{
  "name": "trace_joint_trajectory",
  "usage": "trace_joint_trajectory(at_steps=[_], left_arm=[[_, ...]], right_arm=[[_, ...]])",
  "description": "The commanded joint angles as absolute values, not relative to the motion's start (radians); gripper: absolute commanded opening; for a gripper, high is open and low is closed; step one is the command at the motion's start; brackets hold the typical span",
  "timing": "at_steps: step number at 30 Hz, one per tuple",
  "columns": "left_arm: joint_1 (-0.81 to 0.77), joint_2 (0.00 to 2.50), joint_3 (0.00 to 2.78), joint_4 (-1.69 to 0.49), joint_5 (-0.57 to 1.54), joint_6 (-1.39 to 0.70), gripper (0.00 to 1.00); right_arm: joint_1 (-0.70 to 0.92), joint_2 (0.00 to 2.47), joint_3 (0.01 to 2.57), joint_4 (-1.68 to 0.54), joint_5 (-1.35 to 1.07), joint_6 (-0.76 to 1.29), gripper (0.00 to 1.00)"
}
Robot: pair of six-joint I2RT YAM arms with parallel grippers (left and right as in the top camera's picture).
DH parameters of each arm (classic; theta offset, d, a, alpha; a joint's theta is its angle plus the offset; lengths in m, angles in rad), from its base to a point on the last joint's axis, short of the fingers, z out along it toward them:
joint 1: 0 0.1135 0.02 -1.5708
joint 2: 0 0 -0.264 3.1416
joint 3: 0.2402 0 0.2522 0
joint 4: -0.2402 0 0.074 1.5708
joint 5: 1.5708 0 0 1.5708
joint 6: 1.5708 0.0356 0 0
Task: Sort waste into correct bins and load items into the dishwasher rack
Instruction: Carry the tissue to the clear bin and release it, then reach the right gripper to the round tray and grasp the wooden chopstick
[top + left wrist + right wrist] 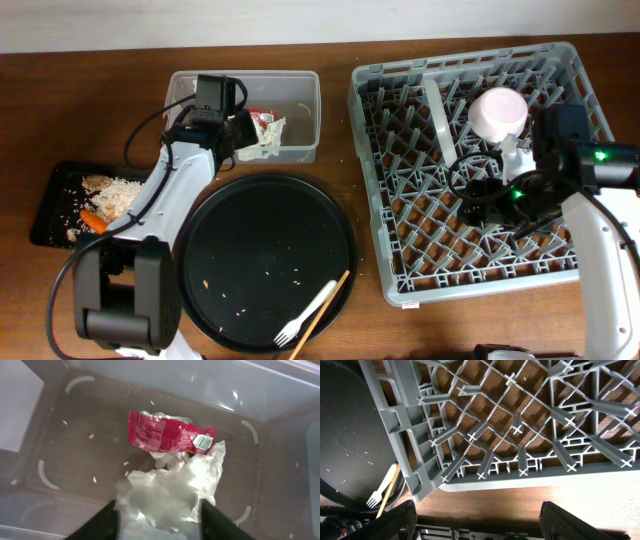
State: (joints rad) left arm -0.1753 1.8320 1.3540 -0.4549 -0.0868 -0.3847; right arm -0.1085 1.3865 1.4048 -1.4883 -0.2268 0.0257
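My left gripper (237,135) hangs over the clear plastic tub (300,78). In the left wrist view its jaws stand apart, and a crumpled white tissue (170,490) drops blurred from between the fingertips (107,522) into the tub. The gripper (160,520) is open. A red wrapper (165,435) lies just beyond the tissue. My right gripper (480,197) is open over the grey dishwasher rack (400,260), with nothing between its fingers (400,522). A pale pink bowl (497,110) sits upside down in the rack's back part.
A shallow black tray (50,215) at the left holds rice-like scraps (115,192) and an orange carrot (93,220). The large round black tray (250,240) carries a white plastic fork (305,312) and a wooden chopstick (325,305) near its front edge.
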Motion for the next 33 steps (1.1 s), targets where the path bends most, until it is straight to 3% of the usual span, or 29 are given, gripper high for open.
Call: trace_joint_trajectory(at_steps=[1, 4, 6, 10, 14, 18, 21, 28, 33], left_arm=[[-0.167, 1.799, 1.397, -0.496, -0.095, -0.266, 0.71], [-0.167, 1.713, 1.432, -0.668, -0.094, -0.256, 0.82], [-0.167, 1.637, 1.433, -0.931, -0.094, -0.261, 0.93], [-0.167, 1.626, 1.42, -1.22, -0.094, -0.26, 0.99], [-0.186, 1.626, 1.39, -1.257, 0.157, -0.175, 0.98], [-0.227, 1.626, 1.353, -1.255, 0.073, -0.17, 0.99], [-0.226, 1.627, 1.339, -1.245, 0.071, -0.17, 0.99], [-0.192, 1.626, 1.339, -1.211, 0.034, -0.242, 0.99], [0.025, 1.626, 1.339, -1.227, 0.049, -0.265, 0.99]], right_arm=[[-0.103, 1.381, 1.405, -1.489, -0.225, 0.022, 0.82], [-0.103, 1.381, 1.405, -1.49, -0.225, 0.022, 0.85], [-0.103, 1.381, 1.405, -1.499, -0.239, -0.004, 0.88], [-0.073, 1.381, 1.405, -1.519, -0.347, -0.049, 0.88], [0.05, 1.381, 1.405, -1.51, -0.348, -0.012, 0.88], [0.165, 1.381, 1.405, -1.521, -0.422, 0.012, 0.88], [0.368, 1.381, 1.4, -1.513, -0.426, 0.103, 0.88], [0.8, 1.385, 1.205, -1.147, -0.355, 0.646, 0.88], [0.933, 1.512, 1.054, -0.926, -0.389, 0.769, 0.88]])
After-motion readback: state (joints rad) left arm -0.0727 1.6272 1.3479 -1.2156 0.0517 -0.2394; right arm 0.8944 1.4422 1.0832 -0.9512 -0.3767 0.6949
